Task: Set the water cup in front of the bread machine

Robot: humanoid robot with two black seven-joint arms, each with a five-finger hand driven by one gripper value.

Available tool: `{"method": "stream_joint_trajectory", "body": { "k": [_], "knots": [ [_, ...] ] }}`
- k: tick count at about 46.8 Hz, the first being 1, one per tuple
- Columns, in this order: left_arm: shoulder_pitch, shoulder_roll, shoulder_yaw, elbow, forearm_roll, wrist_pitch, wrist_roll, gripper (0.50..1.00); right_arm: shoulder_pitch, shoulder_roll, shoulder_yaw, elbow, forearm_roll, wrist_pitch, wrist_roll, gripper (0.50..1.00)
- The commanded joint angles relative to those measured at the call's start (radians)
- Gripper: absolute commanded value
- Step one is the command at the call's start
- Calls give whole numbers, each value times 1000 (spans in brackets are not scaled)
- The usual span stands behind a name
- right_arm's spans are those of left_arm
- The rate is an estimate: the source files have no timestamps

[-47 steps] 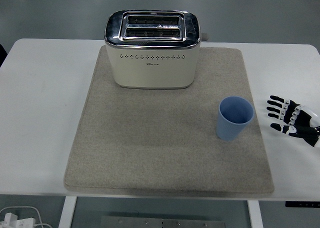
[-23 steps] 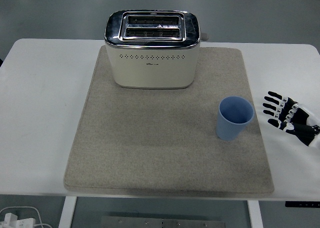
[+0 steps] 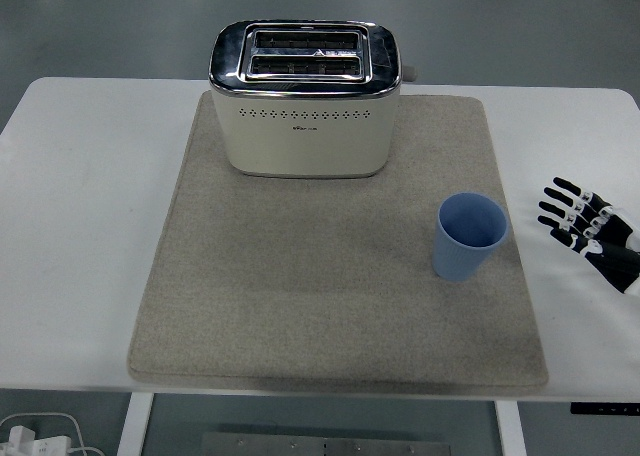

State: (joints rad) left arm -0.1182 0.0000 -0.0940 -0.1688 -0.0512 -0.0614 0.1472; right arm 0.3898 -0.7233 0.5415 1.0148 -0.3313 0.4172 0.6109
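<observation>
The white tabletop carries everything here, and most of it is covered by a grey felt mat that stretches away to the left of the robot hand. At the mat's far edge, well off to the left of and beyond the robot hand, stands the bread machine, a cream two-slot toaster with a chrome top, its slots empty. The mat in front of it lies bare, which is where the cup is meant to end up.

The water cup, blue, upright and empty, stands near the mat's right edge, just to the left of the robot hand and at about the same depth, with a clear gap between them.

The robot hand is the right one, entering from the right edge over bare tabletop beside the mat. Its fingers are spread, point toward the cup, and hold nothing. The left hand is not in the picture.

The robot hand is rising and drawing back a little: the cup is untouched. The next move seems to call for closing the gap leftward, wrapping the fingers around the cup's wall without tipping it, then carrying it left and farther away to the bare mat before the toaster.
</observation>
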Motion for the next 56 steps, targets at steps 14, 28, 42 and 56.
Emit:
{"method": "stream_joint_trajectory", "body": {
  "k": [14,28,42,56],
  "knots": [
    [0,0,3,14,1,5,-3,1000,-2,-2,2,-10,11,-3,0,917],
    [54,0,8,38,2,5,-3,1000,6,-4,3,-21,11,-1,0,917],
    [55,0,8,40,2,5,-3,1000,17,-2,23,-27,12,3,0,919],
    [55,0,8,40,2,5,-3,1000,43,1,25,-25,15,5,0,917]
  ]
}}
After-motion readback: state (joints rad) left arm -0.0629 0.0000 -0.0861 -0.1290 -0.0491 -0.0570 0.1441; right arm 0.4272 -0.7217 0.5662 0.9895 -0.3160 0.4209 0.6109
